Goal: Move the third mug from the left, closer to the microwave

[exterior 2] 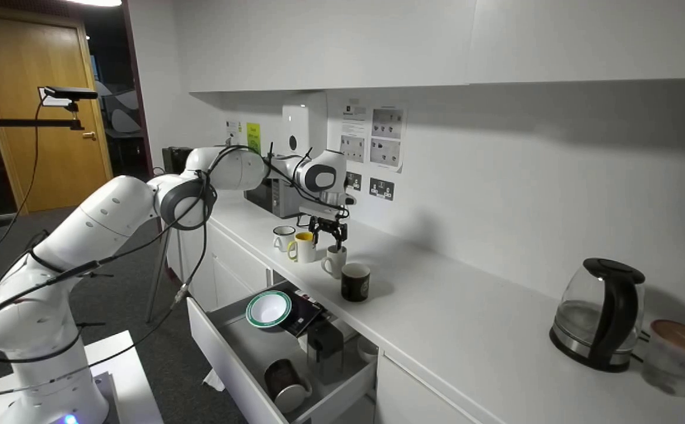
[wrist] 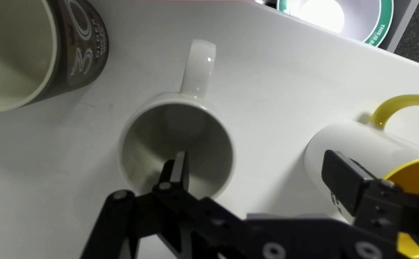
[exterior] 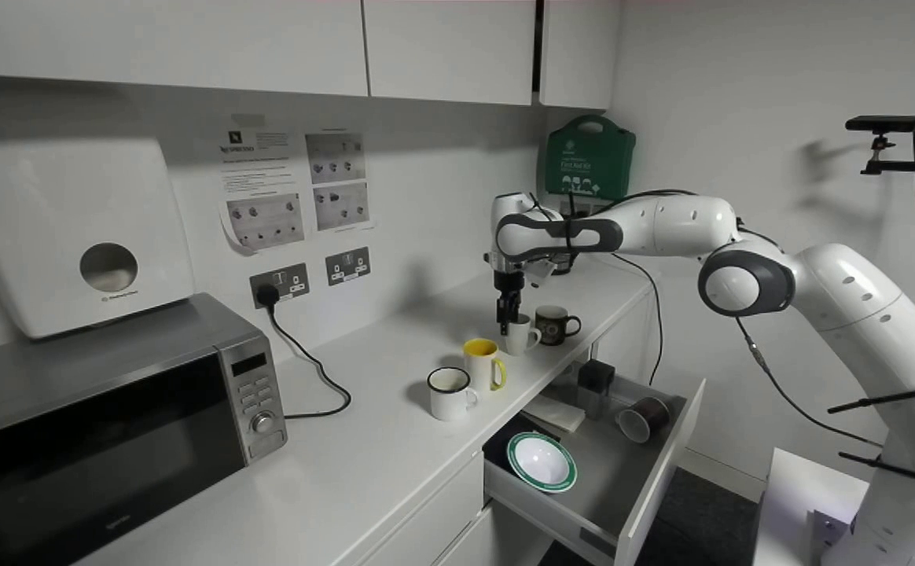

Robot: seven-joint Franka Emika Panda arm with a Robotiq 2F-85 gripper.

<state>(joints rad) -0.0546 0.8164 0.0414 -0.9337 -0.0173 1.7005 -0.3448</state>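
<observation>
Tool (wrist: 255, 155): pointed down, its two fingers spread apart. One finger is seen over the mouth of the white mug (wrist: 175, 122); how deep it reaches cannot be told. In the wrist view the opposite finger is seen in front of the yellow mug (wrist: 357, 140); whether contact is made cannot be told.

White mug: stood upright on the surface (exterior: 347, 456), between the yellow mug and the dark mug (exterior: 553, 326), apart from both. Its handle is turned toward the front edge, where the drawer (exterior: 615, 464) is pulled out.

Microwave (exterior: 112, 385): set on the same surface, well apart from the white mug, and partly hidden by the arm (exterior 2: 233, 168) in an exterior view.

Cup (exterior: 450, 399): white with a dark rim, stood upright, placed nearest of the row to the microwave, with the yellow mug next.

Drawer: held inside are a green-rimmed bowl (exterior: 542, 462) and a brown mug (exterior: 646, 417) laid on its side.

Kettle (exterior 2: 595, 321): stood upright on the far side of the row from the microwave, just beside a tub (exterior 2: 675, 359) with a brown lid.
</observation>
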